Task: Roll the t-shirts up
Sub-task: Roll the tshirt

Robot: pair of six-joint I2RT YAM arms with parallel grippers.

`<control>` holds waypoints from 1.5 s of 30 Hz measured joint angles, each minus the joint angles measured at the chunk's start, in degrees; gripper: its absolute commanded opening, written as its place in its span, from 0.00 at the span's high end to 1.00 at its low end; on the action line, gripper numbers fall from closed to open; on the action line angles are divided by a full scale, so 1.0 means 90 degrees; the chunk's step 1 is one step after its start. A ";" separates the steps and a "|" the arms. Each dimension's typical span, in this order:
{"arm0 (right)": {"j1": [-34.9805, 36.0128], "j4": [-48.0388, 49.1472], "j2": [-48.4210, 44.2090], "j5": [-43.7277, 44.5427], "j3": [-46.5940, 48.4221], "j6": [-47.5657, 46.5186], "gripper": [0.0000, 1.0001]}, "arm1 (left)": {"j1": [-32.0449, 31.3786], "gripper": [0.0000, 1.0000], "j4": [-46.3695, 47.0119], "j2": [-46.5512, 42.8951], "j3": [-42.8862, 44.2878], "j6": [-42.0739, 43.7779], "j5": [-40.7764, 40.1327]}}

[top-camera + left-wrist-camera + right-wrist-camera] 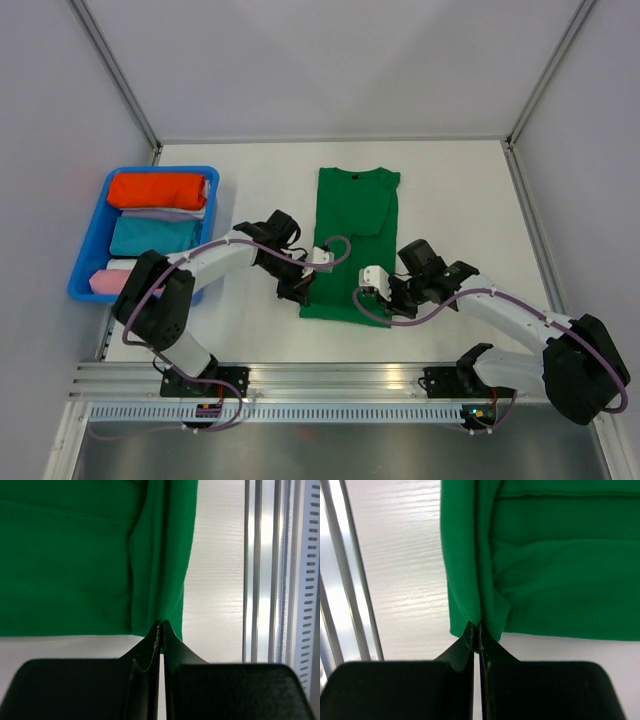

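The green t-shirt (350, 240) lies folded into a long strip in the middle of the table, collar at the far end. My left gripper (303, 291) is shut on its near left corner, pinching the hem cloth (160, 605) between its fingertips. My right gripper (384, 297) is shut on the near right corner, with the hem (475, 595) bunched at its tips. Both grippers face each other across the bottom hem, which lifts slightly into a fold at each pinch.
A blue bin (88, 255) at the left holds an orange-red bundle (158, 189), a teal bundle (155, 236) and a pink one (108, 282). The aluminium rail (330, 375) runs along the near edge. Grey walls enclose the white table (455, 200).
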 measured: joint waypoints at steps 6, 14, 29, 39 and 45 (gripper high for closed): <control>-0.0272 0.0614 0.0102 0.0194 -0.0010 0.0491 0.90 | 0.0129 0.98 -0.0017 0.0721 0.0440 0.0102 -0.0182; -0.0447 0.1049 0.0396 0.0942 0.0002 0.1239 0.60 | 0.0175 0.98 0.0321 0.0967 0.0559 0.0192 -0.0515; -0.0687 0.1914 -0.1753 0.1651 -0.0109 0.6130 0.40 | 0.0175 0.98 0.0658 0.1154 0.0673 0.0206 -0.0699; -0.0685 0.2681 -0.1326 0.1455 -0.1702 0.7805 0.39 | 0.0175 0.91 0.1185 0.1188 0.0636 0.0206 -0.1154; -0.0685 0.3456 -0.1090 0.1632 -0.1928 0.8204 0.70 | 0.0172 0.56 0.1309 0.1188 0.0624 0.0211 -0.1209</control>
